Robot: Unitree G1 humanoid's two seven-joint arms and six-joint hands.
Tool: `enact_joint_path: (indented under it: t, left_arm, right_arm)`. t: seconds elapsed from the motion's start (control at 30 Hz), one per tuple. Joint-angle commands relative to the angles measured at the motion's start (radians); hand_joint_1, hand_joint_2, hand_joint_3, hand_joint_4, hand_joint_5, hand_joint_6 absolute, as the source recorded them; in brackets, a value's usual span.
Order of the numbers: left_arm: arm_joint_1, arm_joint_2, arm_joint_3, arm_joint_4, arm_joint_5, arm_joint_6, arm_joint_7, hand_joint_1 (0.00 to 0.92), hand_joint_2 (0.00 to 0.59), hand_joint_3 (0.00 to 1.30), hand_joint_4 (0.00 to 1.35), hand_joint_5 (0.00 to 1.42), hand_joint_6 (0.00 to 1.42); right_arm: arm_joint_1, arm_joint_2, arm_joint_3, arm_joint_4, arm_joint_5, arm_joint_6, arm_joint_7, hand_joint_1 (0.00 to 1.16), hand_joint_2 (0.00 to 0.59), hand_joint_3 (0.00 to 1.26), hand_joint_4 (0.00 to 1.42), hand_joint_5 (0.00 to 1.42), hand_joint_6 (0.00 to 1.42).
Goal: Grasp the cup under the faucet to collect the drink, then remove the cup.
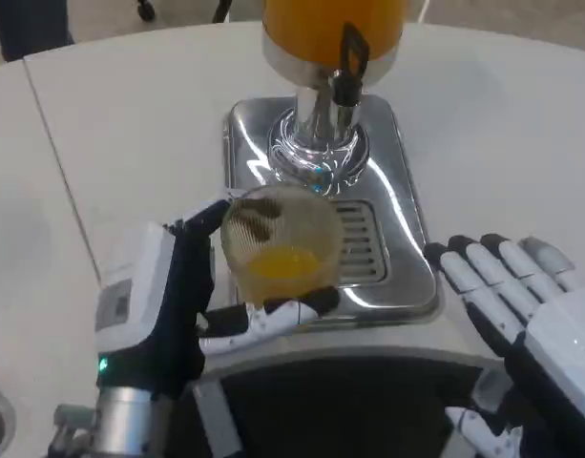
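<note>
Head view of a white table [130, 124] with a drink dispenser [332, 38] at twelve o'clock. Its tank holds an orange liquid, and a black faucet lever [349, 62] projects from the front above a chrome pedestal [316, 143]. The pedestal stands on a polished chrome drip tray [407, 219] with a slotted grate [359, 243] near its front edge.

The clear plastic cup [281, 243] sits at the centre of the frame, at the six o'clock side of the pedestal and over the front part of the tray. A shallow layer of orange drink lies in its bottom.

The left hand [168, 296], at eight o'clock, grips the cup: dark fingers wrap its far side at ten o'clock, and a white-and-black finger [273, 315] curls beneath it at six o'clock.

The right hand [521, 305], at four o'clock, hovers open above the table with its fingers extended and apart, holding nothing. Its fingertips [454, 253] reach just beside the tray's front right corner; whether they touch it cannot be told.
</note>
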Motion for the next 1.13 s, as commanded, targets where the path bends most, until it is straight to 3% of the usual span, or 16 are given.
enact_joint_path:
  t: [0.03,0.2,0.43,0.67,1.13]
  left_arm:
    - [0.085,-0.003,0.018,-0.107,-0.045,-0.042,-0.054,0.645,0.03,1.13,1.16,1.42,1.42]
    - [0.181,0.004,0.017,-0.184,-0.031,-0.066,-0.086,0.648,0.032,1.13,1.16,1.42,1.42]
    - [0.289,-0.02,0.017,-0.301,-0.03,-0.074,-0.118,0.649,0.032,1.13,1.16,1.42,1.42]
    - [0.398,-0.049,0.014,-0.38,-0.002,-0.08,-0.125,0.651,0.032,1.13,1.16,1.42,1.42]
    - [0.436,-0.079,0.03,-0.412,0.008,-0.079,-0.147,0.651,0.032,1.13,1.16,1.42,1.42]
  right_arm:
    - [0.027,0.016,-0.008,0.001,0.011,-0.01,-0.018,0.23,0.541,0.0,0.0,0.0,0.0]
    - [0.032,0.016,-0.031,-0.016,0.028,-0.013,-0.004,0.23,0.555,0.0,0.0,0.0,0.0]
    - [0.018,0.009,-0.048,-0.021,0.044,-0.012,0.015,0.23,0.557,0.0,0.0,0.0,0.0]
    - [-0.022,0.022,0.004,0.006,0.029,-0.003,0.02,0.22,0.557,0.0,0.0,0.0,0.0]
    - [-0.034,0.034,0.03,0.025,0.009,0.01,0.011,0.22,0.562,0.0,0.0,0.0,0.01]
